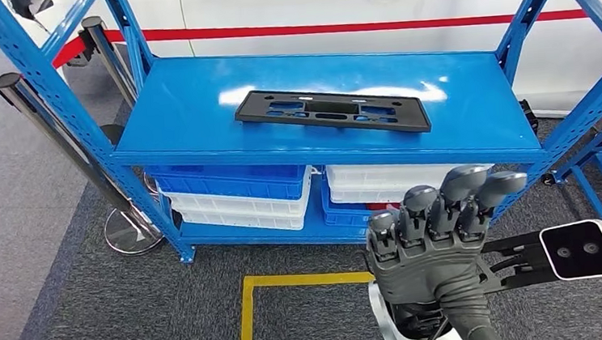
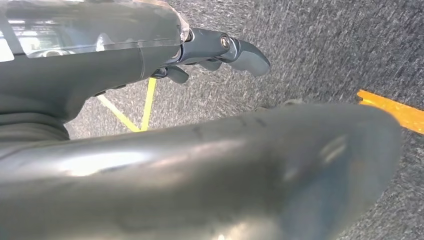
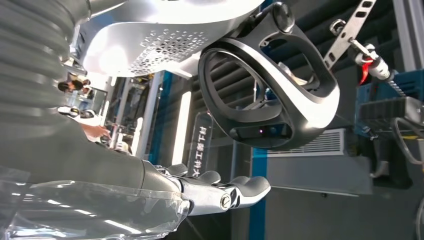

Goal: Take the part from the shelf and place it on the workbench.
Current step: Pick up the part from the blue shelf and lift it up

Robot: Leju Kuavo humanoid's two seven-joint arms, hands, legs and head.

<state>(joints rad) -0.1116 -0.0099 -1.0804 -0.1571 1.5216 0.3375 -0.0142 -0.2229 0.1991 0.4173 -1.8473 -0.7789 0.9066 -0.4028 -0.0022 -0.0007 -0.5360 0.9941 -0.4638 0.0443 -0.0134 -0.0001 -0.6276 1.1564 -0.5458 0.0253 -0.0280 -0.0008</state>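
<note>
Head view: the black part (image 1: 331,111) is lying flat on the top of the blue shelf (image 1: 196,113), well apart from the right robot hand (image 1: 436,224), which is rising below the shelf edge with its fingers upright and grasping nothing. Left wrist view: the left robot hand (image 2: 220,52) is hanging over grey carpet (image 2: 320,45), fingers apart, holding nothing. Right wrist view: the right robot hand's fingers (image 3: 245,187) are stretching out, released. A reach from this low may be risking a knock on the shelf edge, or pushing the thin part away.
</note>
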